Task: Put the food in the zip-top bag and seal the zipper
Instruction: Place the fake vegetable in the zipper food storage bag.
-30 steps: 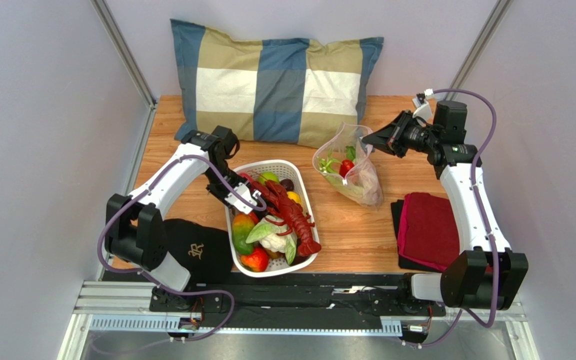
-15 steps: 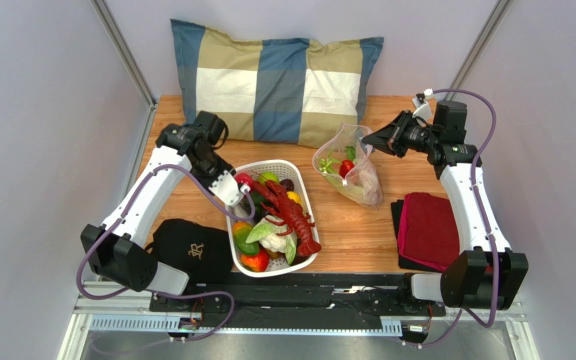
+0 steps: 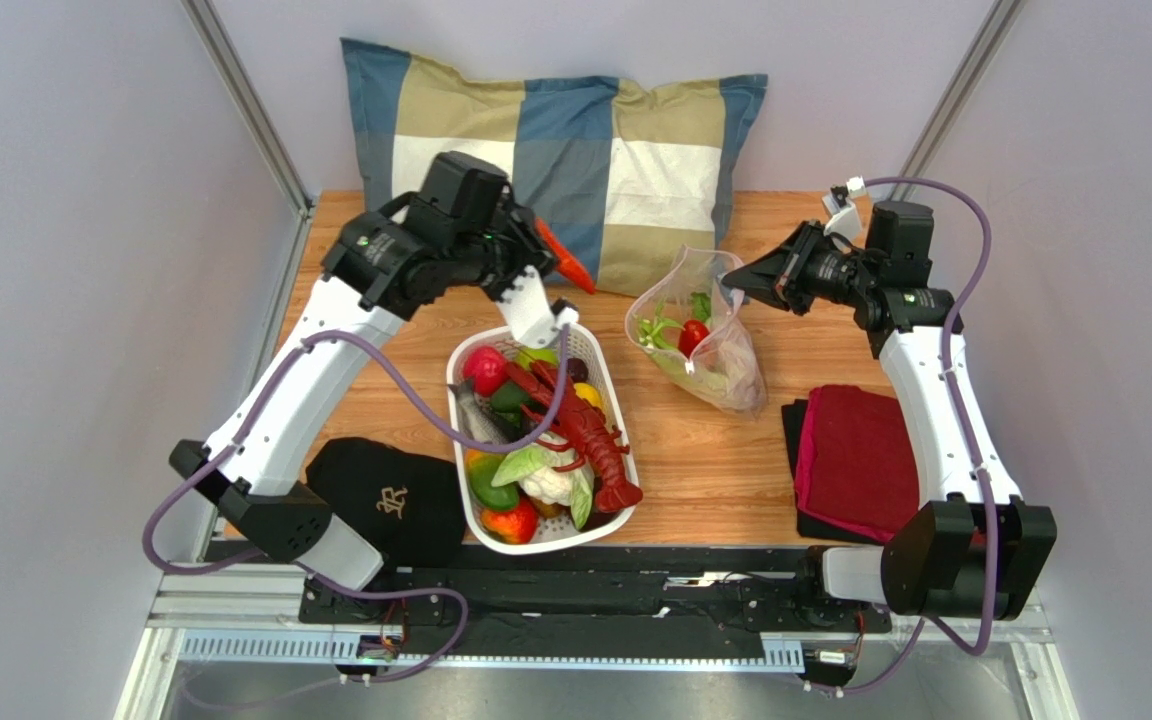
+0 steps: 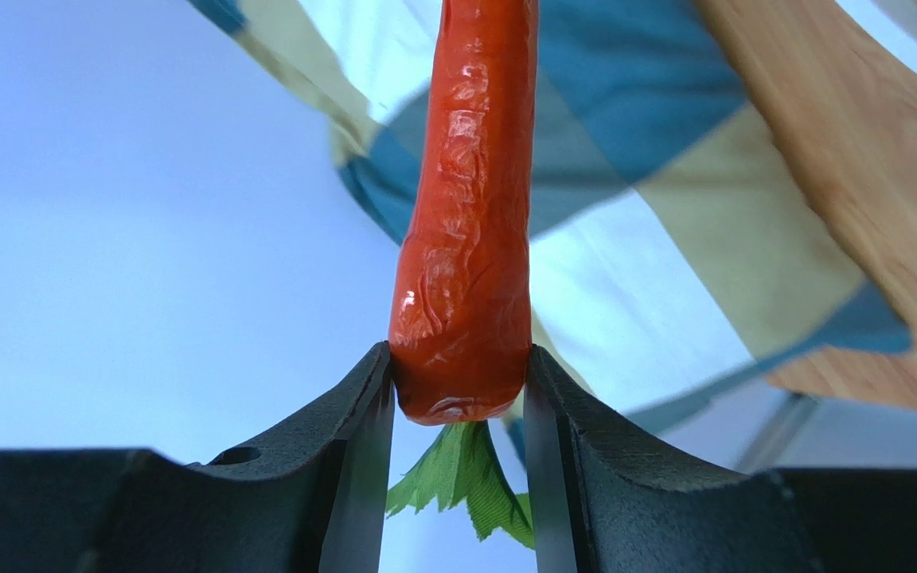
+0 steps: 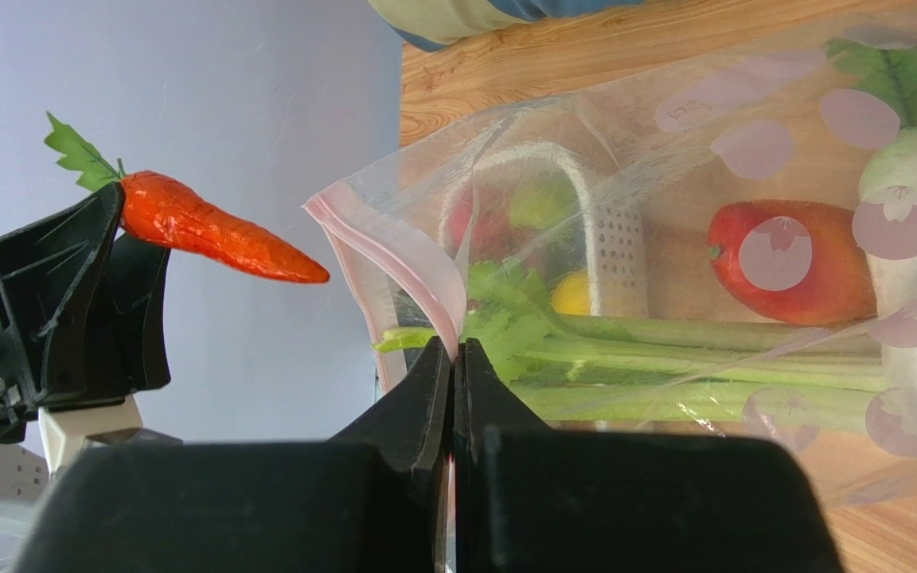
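1. The left gripper [image 4: 457, 380] is clamped on the leafy end of a glossy orange-red toy carrot [image 4: 466, 227], raised above the white slotted plastic basket [image 3: 615, 521] and apart from the bag.
2. The right gripper [image 5: 454, 358] pinches the clear floppy zip-top bag [image 5: 679, 167] at its pinkish zipper strip [image 5: 394, 257] — mouth open, with green stalks [image 5: 667, 358] and a red fruit [image 5: 792, 281] inside.

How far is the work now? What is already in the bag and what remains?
Done: a green stalk and a red fruit lie in the zip-top bag. In hand: the left gripper holds a carrot in the air, and the right gripper pinches the bag's mouth open. Left: the basket holds many more pieces, and the zipper is unsealed.
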{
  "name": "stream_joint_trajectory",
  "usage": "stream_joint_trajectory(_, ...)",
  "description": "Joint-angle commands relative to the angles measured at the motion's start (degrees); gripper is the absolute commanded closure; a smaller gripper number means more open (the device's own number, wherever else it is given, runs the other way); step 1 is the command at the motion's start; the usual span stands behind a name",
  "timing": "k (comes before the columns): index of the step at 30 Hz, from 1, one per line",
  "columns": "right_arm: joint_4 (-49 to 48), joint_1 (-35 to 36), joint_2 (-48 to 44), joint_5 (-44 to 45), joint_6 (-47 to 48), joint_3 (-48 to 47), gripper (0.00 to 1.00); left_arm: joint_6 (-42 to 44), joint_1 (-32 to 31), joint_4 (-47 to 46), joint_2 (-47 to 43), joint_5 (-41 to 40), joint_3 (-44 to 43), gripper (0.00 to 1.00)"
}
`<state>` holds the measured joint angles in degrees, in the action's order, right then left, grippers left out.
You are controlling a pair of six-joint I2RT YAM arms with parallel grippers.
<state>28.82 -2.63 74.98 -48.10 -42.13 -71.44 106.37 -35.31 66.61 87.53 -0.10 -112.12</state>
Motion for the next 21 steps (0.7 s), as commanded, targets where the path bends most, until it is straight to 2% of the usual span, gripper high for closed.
stream_joint_trajectory(1, -3.1, 0.8, -1.2, -0.2, -0.8, -0.5, 1.0, -1.0, -5.0, -11.5, 3.7, -1.2, -2.6, 0.98)
stream_joint_trajectory(5, -3.5, 1.2, -1.6, 0.1, -1.6, 0.4, 1.0, 2.9, -8.7, -16.9, 5.7, -3.6, -4.7, 0.98)
stream_joint_trajectory(14, -6.2, 1.7, -0.8, -0.1, -3.8, -1.2, 1.0, 7.7, -13.5, -25.4, 4.1, -7.6, 2.1, 0.99)
stream_joint_trajectory(21, -7.5, 1.7, -0.7, -0.1, -5.0, -1.1, 1.0, 9.4, -14.6, -26.4, 3.9, -7.6, 1.8, 0.99)
